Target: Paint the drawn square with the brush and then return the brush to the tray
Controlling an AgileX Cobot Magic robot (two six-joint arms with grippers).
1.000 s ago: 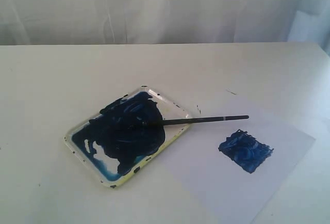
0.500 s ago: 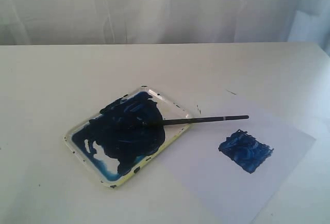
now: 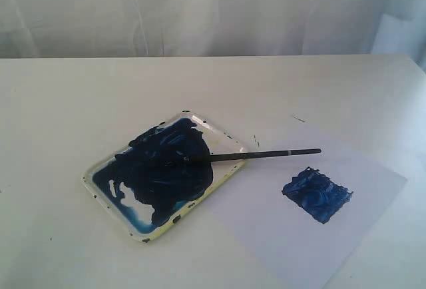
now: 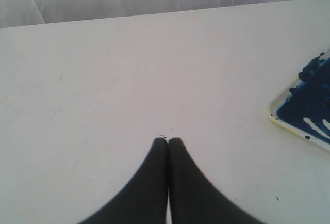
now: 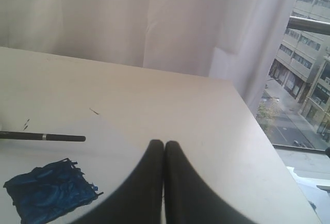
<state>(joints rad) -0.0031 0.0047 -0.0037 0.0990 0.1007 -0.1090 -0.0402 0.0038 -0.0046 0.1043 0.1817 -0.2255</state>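
The drawn square [image 3: 317,194] on the white paper [image 3: 266,229] is filled with rough glossy blue paint; it also shows in the right wrist view [image 5: 49,194]. The brush [image 3: 253,155] lies with its dark tip in the tray [image 3: 223,179] and its black handle reaching out over the paper; the handle end [image 5: 44,137] appears in the right wrist view. The tray's corner [image 4: 289,123] shows in the left wrist view. My left gripper [image 4: 168,140] is shut and empty over bare table. My right gripper [image 5: 164,143] is shut and empty, apart from the square. Neither arm appears in the exterior view.
The tray is smeared with dark blue paint [image 3: 163,166]. A white curtain [image 3: 200,9] hangs behind the table's far edge. The table's right edge [image 5: 258,131] runs close to a window with buildings outside. Small dark marks [image 3: 256,141] dot the table.
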